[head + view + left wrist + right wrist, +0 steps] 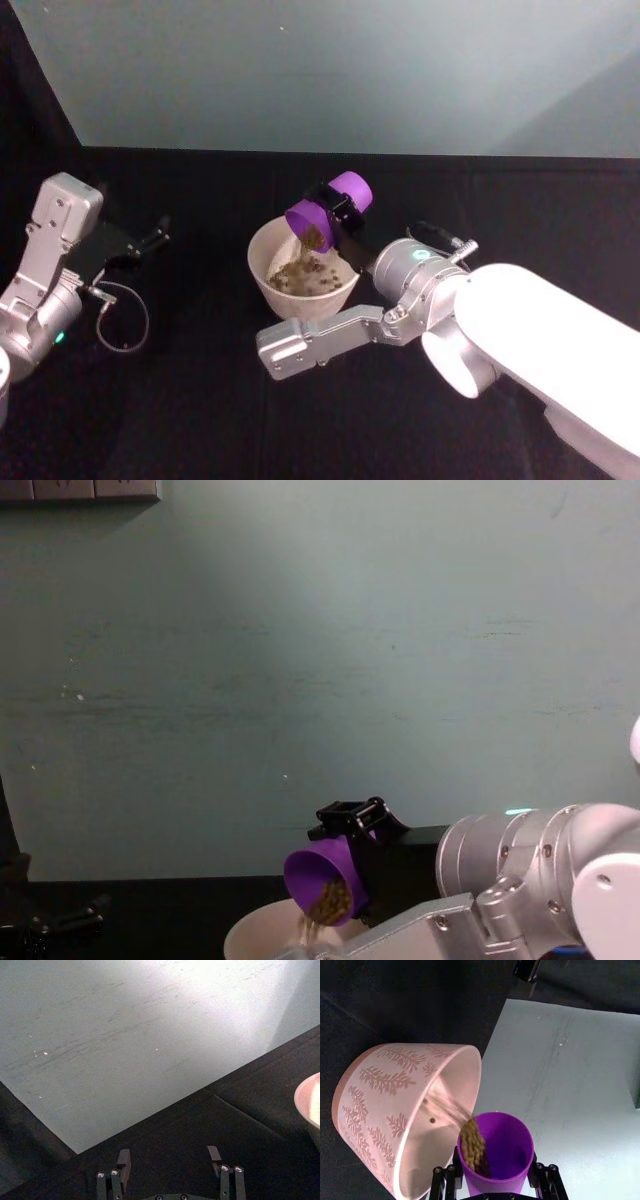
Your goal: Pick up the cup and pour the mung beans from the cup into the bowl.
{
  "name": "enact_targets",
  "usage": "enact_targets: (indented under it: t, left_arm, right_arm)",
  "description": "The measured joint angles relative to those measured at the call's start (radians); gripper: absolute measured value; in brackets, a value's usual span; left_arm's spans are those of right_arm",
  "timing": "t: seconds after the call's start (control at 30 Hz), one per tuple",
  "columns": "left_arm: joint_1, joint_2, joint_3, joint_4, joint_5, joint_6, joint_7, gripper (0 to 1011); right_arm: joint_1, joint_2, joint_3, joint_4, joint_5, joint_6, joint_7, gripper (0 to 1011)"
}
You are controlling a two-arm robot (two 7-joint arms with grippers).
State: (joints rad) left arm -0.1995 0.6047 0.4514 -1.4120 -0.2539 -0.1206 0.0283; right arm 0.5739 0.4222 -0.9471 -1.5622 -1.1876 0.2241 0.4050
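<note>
Right gripper (495, 1182) is noted clamped on the cup (502, 1152), fingers pinching its sides. Cup is held tipped, mouth down over the bowl (290, 300); mung beans (472, 1145) are seen spilling from its lip, with more lying inside the bowl. Left gripper (169, 1157) is parked well left, fingers spread, above the black table (200, 400).

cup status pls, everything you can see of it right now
Small bright purple cup, smooth, tapered, no handle, looks plastic. The right tool is shut on its sides, holding it in the air, tipped steeply, mouth down over the white bowl at its far rim. Mung beans are spilling from its lip into the bowl; whether the lip touches the bowl is unclear.
</note>
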Motion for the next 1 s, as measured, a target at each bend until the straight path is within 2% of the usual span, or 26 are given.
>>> enact_targets:
  t: [0.37,0.63,1.0]
  left_arm:
    - [0.0,0.0,0.0,0.0,0.0,0.0,0.0,1000]
    - [0.0,0.0,0.0,0.0,0.0,0.0,0.0,1000]
    - [0.0,0.0,0.0,0.0,0.0,0.0,0.0,1000]
  right_arm:
    - [-0.001,-0.004,-0.008,0.002,-0.069,-0.004,0.007,720]
    - [-0.002,0.0,-0.03,-0.013,-0.153,0.0,0.015,720]
    - [0.014,0.012,-0.093,-0.022,-0.335,0.028,0.033,720]
